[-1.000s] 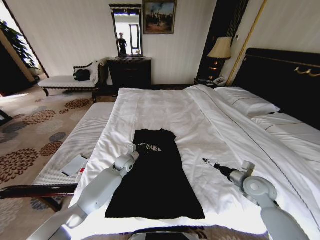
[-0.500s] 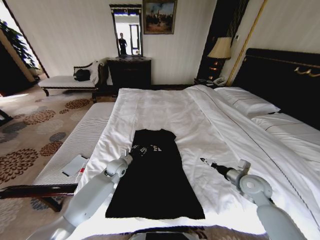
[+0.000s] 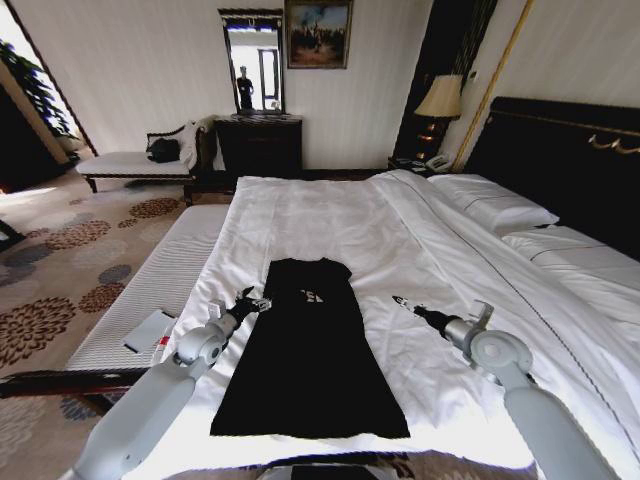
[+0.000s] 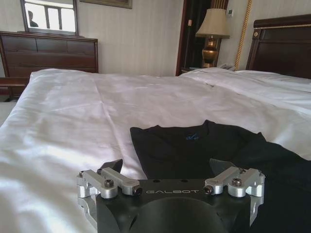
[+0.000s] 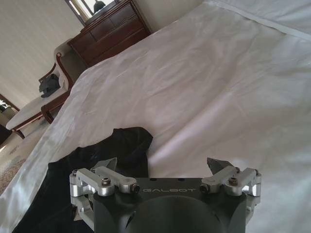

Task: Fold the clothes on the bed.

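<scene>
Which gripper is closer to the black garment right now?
The left gripper, at the black garment's edge near the lettering. The right gripper hovers over bare white bed sheet, clearly apart.

Counted around my bed (image 3: 330,215)

One black garment (image 3: 310,350) lies on it; two pillows (image 3: 495,205) rest at its headboard end; one lamp (image 3: 440,97) stands beside it; my two grippers, left (image 3: 248,300) and right (image 3: 404,303), hover above it.

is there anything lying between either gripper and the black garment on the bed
Nothing visible does. The left gripper is open at the left edge of the black garment, near its lettering. The right gripper is open over bare white sheet of the bed, with only sheet between it and the garment.
</scene>
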